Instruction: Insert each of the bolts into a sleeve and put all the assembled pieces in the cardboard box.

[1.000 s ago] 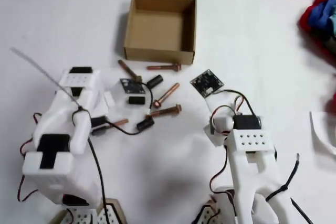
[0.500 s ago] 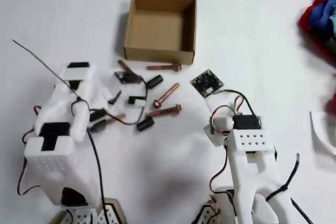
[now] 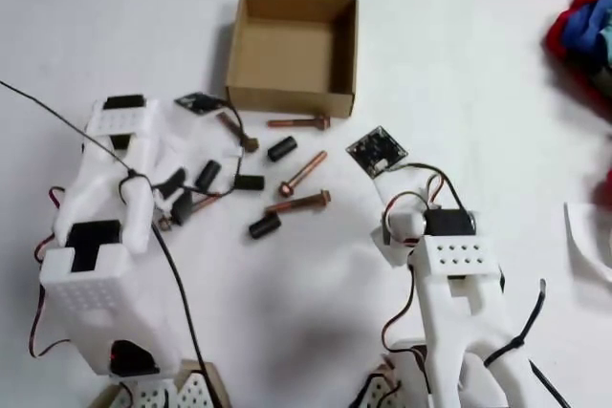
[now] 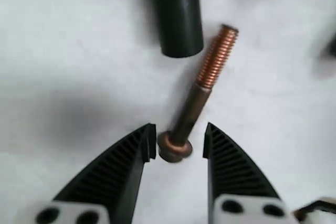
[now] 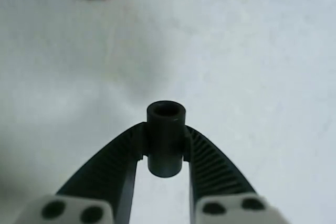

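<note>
Hi view: white table [image 3: 497, 74], cardboard box [image 3: 292, 50] at the far side, open top up, nothing in it. Left arm [image 3: 96, 236] is low on the table's left, nose in among the parts. Right arm [image 3: 449, 279] is on the right, a bit apart from the pile.

Left gripper [image 4: 179, 132]: fingers apart, one on each side of a bolt [image 4: 202, 90] head, not closed on it. That bolt lies flat on the table. Its long axis runs out from the gripper, head at the fingertips, threaded end pointing away and ending just beside a loose sleeve [image 4: 176, 14].

Right gripper [image 5: 164, 131]: fingers clamped on a black sleeve [image 5: 166, 116], gripped by its sides, open bore turned toward the wrist cam.

Four loose bolts lie btwn the box and the arms:
- Box-side bolt [image 3: 298, 122] runs parallel to the box's front wall, head to the right.
- Slanted bolt [image 3: 234, 129] is just left of it.
- Middle bolt [image 3: 302, 173] lies diagonal, head at its near end.
- Near bolt [image 3: 301, 202] lies roughly crosswise, head to the right.

Spare sleeves [image 3: 281, 148] are scattered among them, all lying on their sides.
</note>
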Action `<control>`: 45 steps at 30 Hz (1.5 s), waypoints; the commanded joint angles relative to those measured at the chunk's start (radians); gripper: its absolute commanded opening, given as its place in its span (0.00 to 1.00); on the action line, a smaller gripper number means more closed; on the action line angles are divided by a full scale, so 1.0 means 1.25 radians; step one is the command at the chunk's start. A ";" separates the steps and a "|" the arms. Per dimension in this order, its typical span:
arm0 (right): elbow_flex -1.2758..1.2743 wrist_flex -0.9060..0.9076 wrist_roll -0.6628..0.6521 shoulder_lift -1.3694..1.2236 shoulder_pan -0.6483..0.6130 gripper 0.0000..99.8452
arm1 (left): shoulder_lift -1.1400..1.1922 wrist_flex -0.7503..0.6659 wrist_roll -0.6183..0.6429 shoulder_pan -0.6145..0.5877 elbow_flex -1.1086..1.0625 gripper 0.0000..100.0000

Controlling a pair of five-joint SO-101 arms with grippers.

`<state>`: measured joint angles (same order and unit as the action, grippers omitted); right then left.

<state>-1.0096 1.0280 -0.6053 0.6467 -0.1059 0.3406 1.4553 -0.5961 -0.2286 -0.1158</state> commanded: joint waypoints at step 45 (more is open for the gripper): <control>0.006 -0.034 0.004 0.030 0.006 0.02 | 0.336 0.259 0.971 0.001 0.337 0.21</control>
<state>-1.0096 1.0004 -0.6053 0.6467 -0.1059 0.7564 1.7776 0.6114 -0.1995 0.2002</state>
